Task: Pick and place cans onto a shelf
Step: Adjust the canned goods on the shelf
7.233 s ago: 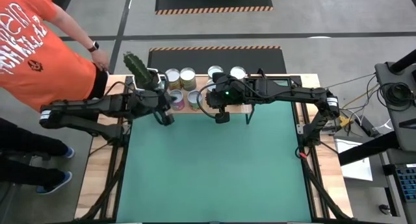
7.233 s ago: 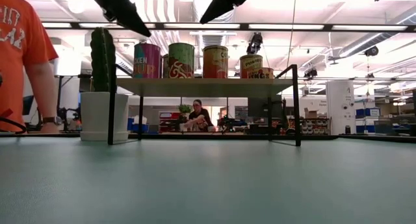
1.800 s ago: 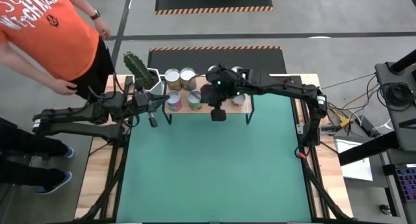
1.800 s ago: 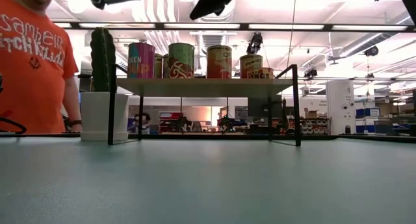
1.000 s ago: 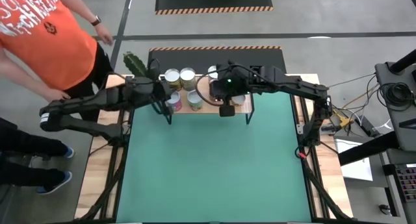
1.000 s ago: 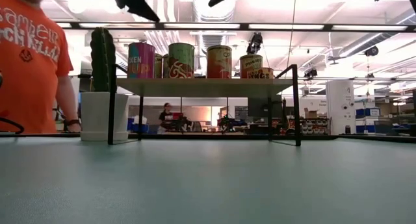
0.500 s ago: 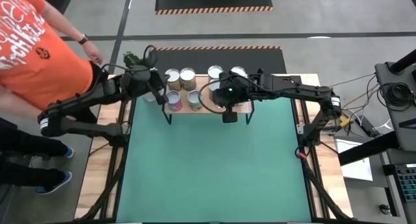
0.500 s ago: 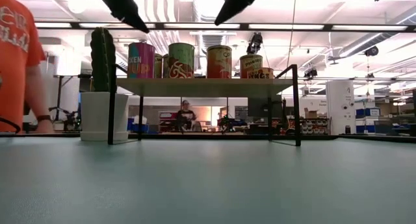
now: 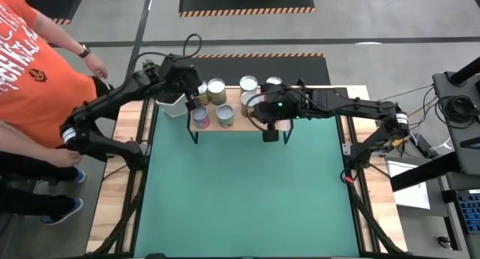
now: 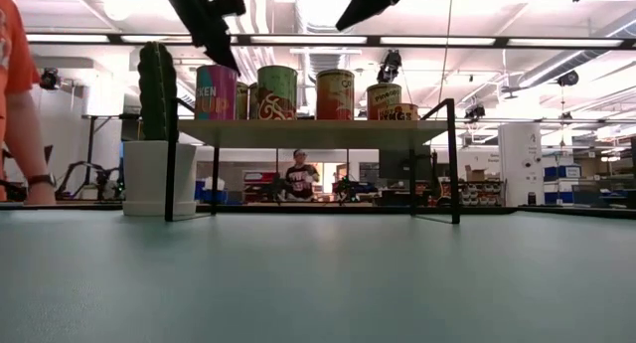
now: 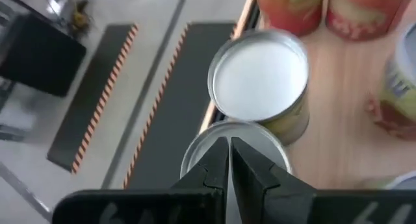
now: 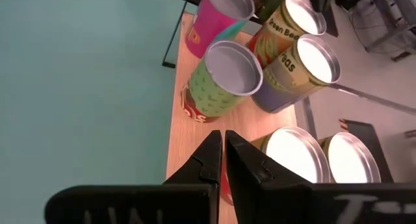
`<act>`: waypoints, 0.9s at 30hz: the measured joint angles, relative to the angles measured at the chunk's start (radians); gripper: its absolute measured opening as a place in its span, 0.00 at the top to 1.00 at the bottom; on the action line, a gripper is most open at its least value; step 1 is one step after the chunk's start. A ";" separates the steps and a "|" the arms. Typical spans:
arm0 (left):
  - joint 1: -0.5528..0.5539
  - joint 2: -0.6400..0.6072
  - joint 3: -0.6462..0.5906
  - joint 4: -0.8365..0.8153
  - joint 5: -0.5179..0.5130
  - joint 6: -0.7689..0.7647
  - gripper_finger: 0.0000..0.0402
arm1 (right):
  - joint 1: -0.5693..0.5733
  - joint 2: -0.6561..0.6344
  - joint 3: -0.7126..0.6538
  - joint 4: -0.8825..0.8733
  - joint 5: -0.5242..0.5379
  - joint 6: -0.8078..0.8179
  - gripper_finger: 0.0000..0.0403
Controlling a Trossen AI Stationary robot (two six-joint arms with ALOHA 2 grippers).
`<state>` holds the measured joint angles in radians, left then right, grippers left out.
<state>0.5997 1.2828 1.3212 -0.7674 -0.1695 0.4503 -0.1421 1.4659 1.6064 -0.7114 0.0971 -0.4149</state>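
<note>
The light-wood shelf (image 9: 241,120) (image 10: 318,132) stands at the table's far edge and carries several cans (image 9: 217,88) (image 10: 331,94), upright on their bases with silver tops up. My left gripper (image 9: 190,96) (image 10: 229,63) is shut and slants down over the cans at the shelf's far left; in its wrist view the fingertips (image 11: 229,149) hover over a silver can top (image 11: 260,74). My right gripper (image 9: 270,133) (image 10: 343,25) is shut and hangs above the shelf's near edge; its wrist view looks past the fingertips (image 12: 223,146) at a green-and-red can (image 12: 218,84).
A cactus in a white pot (image 10: 157,134) stands on the table just left of the shelf, under my left arm. A person in an orange shirt (image 9: 30,49) stands at the table's far left corner. The green mat (image 9: 247,191) spreads out in front of the shelf.
My left gripper has swung toward the table's far edge and a little right, from in front of the shelf's left end to over its back-left cans, staying shut. My right gripper has drifted right, still shut. The person has stepped farther left.
</note>
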 joint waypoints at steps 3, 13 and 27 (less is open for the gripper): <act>0.006 0.032 0.024 -0.033 -0.003 0.000 1.00 | 0.000 -0.012 -0.004 -0.001 0.000 0.008 0.98; 0.007 0.034 0.039 0.135 0.092 -0.013 1.00 | 0.000 -0.019 -0.004 0.000 0.000 0.011 0.98; -0.008 0.060 0.054 0.138 0.137 -0.103 1.00 | 0.000 -0.018 -0.004 0.008 0.000 0.027 0.98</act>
<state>0.5918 1.3426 1.3754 -0.6296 -0.0322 0.3472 -0.1417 1.4482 1.6024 -0.7035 0.0971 -0.3882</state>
